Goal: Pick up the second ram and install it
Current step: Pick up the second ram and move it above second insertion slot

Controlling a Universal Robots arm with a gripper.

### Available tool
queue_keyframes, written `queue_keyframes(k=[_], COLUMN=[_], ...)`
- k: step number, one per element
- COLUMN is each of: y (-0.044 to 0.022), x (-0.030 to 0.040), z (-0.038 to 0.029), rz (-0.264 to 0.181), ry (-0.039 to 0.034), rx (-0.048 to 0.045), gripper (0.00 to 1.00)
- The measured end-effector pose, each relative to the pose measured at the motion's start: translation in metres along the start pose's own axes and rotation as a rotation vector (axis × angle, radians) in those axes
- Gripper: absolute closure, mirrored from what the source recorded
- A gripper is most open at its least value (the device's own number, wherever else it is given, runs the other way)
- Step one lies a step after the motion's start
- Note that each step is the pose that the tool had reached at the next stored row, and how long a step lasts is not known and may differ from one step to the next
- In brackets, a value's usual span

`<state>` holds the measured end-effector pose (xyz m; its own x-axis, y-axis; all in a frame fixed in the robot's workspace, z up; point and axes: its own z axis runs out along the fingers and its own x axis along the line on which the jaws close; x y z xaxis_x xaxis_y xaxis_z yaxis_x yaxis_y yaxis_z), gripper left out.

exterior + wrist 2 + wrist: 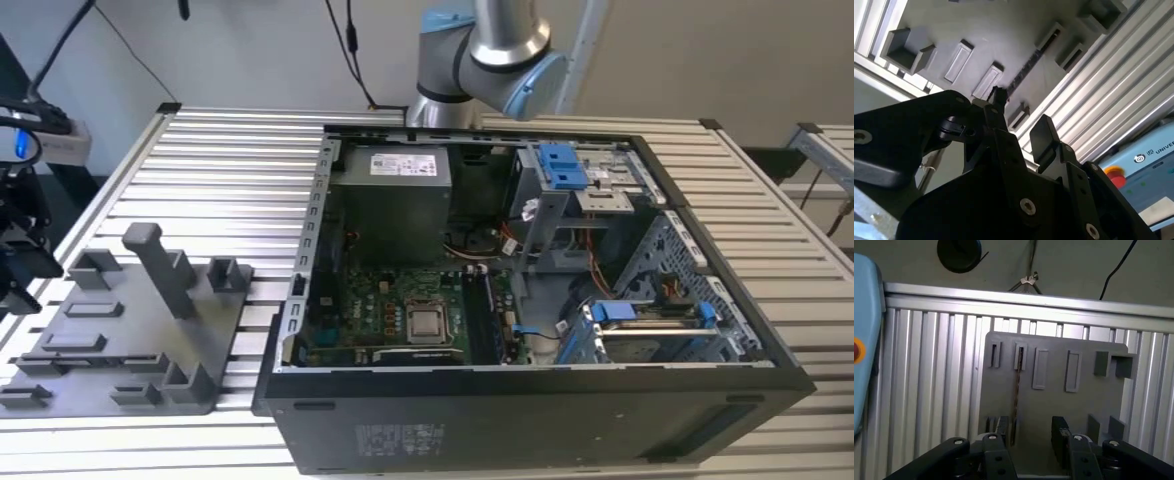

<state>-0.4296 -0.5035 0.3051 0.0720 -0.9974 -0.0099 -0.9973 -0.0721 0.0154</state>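
The second ram [1015, 390] stands on its edge in a slot of the grey fixture tray [1054, 405], seen as a thin dark strip. In the second wrist view the ram [1026, 65] shows as a dark toothed line on the tray [1004, 30]. My gripper [1029, 432] hangs over the tray's near part, open, with nothing between its fingers [1059, 432]. The strip's near end lies in the gap, close to one finger. My gripper [1019, 117] also stands open in the second wrist view. In the exterior view the tray [120, 340] lies left of the case.
The open computer case [534, 400] with its motherboard [400, 310] sits at the exterior view's middle. A tall grey post [160, 265] rises from the tray. The ribbed aluminium table [227, 170] lies under everything. A light-blue pendant [864, 340] rests beside the tray.
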Motion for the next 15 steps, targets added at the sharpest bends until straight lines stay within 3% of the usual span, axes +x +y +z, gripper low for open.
queue_keyframes(k=[8, 11, 15], y=[-0.0002, -0.0002, -0.0004], x=[0.0001, 0.0001, 0.0002], z=[0.0112, 0.0147, 0.0185], rz=[0.0, 0.0, -0.001], ry=[-0.0258, -0.0273, -0.0238], rx=[0.0019, 0.002, 0.0016], gripper=[0.52, 0.52, 0.52])
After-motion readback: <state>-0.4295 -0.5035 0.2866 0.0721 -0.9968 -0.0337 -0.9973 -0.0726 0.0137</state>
